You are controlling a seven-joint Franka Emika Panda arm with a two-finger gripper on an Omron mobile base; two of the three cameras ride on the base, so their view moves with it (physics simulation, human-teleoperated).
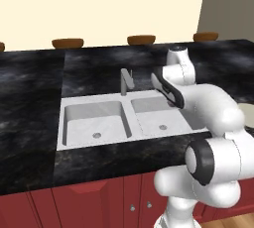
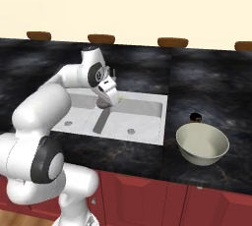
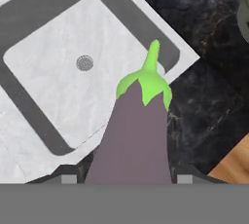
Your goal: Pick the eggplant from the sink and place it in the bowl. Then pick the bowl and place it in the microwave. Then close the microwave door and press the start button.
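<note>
Above the right basin of the sink [image 2: 142, 109], the fingers [image 2: 106, 101] grip the eggplant [image 3: 133, 138], which hangs clear of the basin floor. Hand view: the purple-grey body of the eggplant rises between the two finger tips at the bottom edge, its green cap and curved stem pointing away from the camera toward the basin's far corner; a round drain [image 3: 85, 63] lies on the white floor beyond it. Right base view: the white arm reaches forward from the lower left, its wrist bent downward over the divider between the two basins, the grasping end low above the sink. Left base view: the double-basin sink is set in a dark marbled table [image 1: 30, 103], with the grey upright faucet [image 1: 126, 81] behind the divider. Right base view: the cream-white bowl [image 2: 202, 144] stands upright on the table, well to the right of the sink and apart from it. Red cabinet fronts [image 2: 147, 195] run below the table edge.
</note>
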